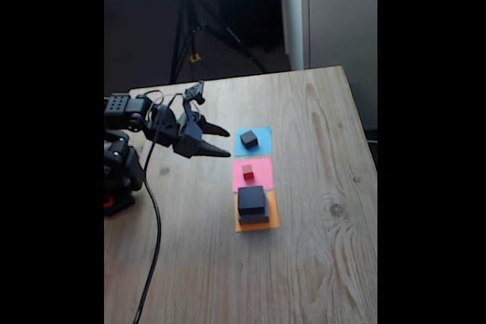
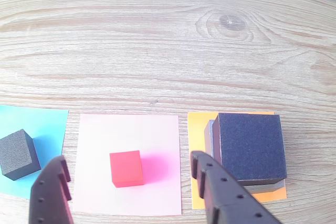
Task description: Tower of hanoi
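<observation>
Wrist view, nearest first: gripper (image 2: 128, 182), two dark plastic fingers w/ small holes along them, spread wide apart, nothing between them, off the table. Between and just beyond the tips, tiny red cube (image 2: 126, 168), matte, sharp-edged, sits roughly mid pink paper square (image 2: 128, 148). Left in this view, small dark grey block (image 2: 19, 153), rough foam-like face, on blue paper square (image 2: 44, 129). Right, medium black block (image 2: 251, 146), fine sandpaper-like texture, stacked on wide flat grey block (image 2: 210, 137), only a thin rim of it peeking out at left and bottom; both on orange paper square (image 2: 199, 129). Beyond: wooden table (image 2: 168, 40), pale grain, one knot.

Fixed view: the three papers run in a line mid-table, orange (image 1: 257, 221) nearest the camera w/ black block (image 1: 252, 200), then pink w/ red cube (image 1: 248, 172), then blue w/ dark grey block (image 1: 248, 139) farthest. Gripper (image 1: 225, 142) hangs left of the row, pointed fingers splayed toward the blue/pink papers, prob. clear of the surface though the view is soft. Tripod (image 1: 194, 32) behind the far table edge.
</observation>
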Available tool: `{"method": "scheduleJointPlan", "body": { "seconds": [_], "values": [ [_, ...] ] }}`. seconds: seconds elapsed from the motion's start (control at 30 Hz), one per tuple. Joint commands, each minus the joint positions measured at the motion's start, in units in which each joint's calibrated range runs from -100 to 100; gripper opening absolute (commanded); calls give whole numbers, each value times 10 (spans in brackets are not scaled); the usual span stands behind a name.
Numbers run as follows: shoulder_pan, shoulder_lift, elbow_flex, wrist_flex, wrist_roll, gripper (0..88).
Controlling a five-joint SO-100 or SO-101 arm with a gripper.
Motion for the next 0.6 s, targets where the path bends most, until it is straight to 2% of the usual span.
{"method": "scheduleJointPlan", "body": {
  "seconds": [0.0,0.37,0.57],
  "values": [
    [-1,21,50,-124,9,299],
    [6,173,132,-392,9,313],
    [4,254,170,-530,-18,313]
  ]
}}
